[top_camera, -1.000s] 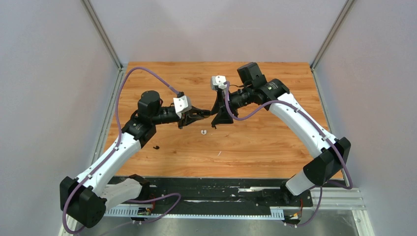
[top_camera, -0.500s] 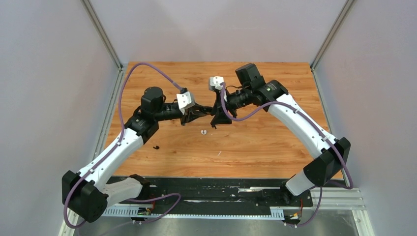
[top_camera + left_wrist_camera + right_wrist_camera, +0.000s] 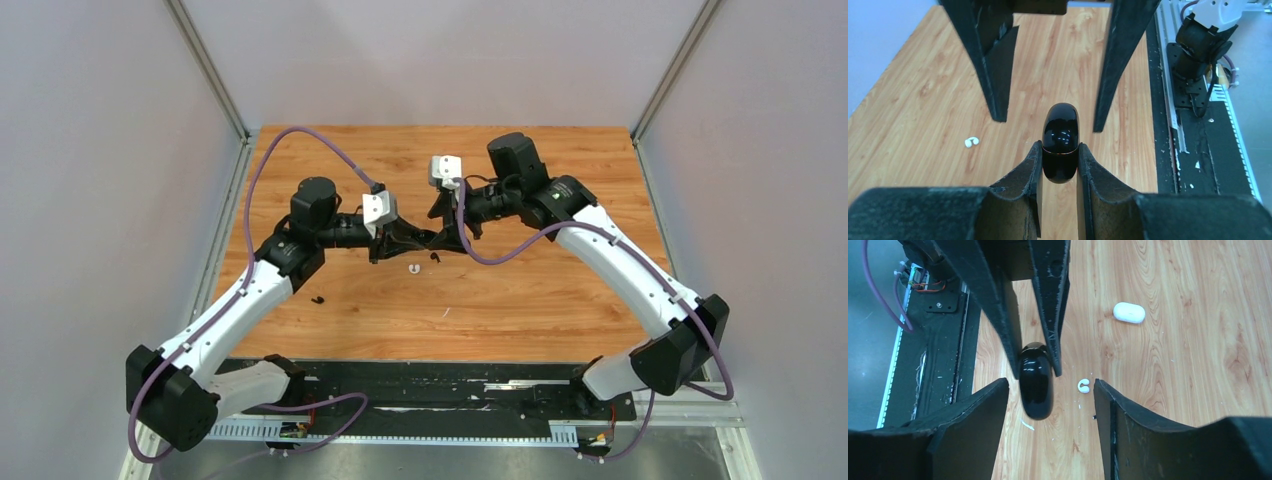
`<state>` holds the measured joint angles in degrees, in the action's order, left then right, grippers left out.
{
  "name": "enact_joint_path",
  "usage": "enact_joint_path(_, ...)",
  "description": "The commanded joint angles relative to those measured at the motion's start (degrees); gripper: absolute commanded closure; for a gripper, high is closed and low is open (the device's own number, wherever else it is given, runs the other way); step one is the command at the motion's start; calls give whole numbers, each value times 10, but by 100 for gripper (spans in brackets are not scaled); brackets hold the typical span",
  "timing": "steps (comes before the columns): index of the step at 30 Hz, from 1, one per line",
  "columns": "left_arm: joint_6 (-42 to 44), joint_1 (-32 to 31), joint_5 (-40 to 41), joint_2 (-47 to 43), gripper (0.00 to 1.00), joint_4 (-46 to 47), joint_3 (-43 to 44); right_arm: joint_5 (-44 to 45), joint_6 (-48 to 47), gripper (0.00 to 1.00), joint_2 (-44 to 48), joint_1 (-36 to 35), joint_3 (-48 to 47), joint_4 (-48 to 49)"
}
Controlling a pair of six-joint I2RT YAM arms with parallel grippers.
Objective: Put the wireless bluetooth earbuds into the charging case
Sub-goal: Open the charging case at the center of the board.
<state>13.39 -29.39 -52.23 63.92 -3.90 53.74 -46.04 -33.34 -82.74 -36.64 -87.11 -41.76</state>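
Charging case [image 3: 1060, 142]: black, lid closed, aloft over worktop [image 3: 1173, 365] | left pincer [image 3: 1060, 150] clamped on it | right pincer [image 3: 1050, 385] just spread wide, straddling its free end, no grip | white earbud [image 3: 1083, 385] on worktop, uninserted; lid-opening likely next

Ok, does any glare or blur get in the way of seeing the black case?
Left wrist view: small bright glints on the glossy black case, outline sharp, the left claw soft near the lens. Right wrist view: faint reflections on it, the right claw blurred in the foreground. Top view: even light, case too small to judge.
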Motion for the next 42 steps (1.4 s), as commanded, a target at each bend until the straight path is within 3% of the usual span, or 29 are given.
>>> enact_joint_path(1,11,-4,-25,-24,100,-23,26,22,0,36,-11,-16,1,33)
enact_joint_path(9,55,-7,-31,-35,100,-64,30,101,10,45,-20,-20,-5,51)
enact_joint_path(18,51,-8,-26,-36,100,-61,25,109,31,51,-23,-8,-10,67)
enact_joint_path(42,34,-7,-19,-30,100,-52,10,115,63,49,-8,15,-4,89)
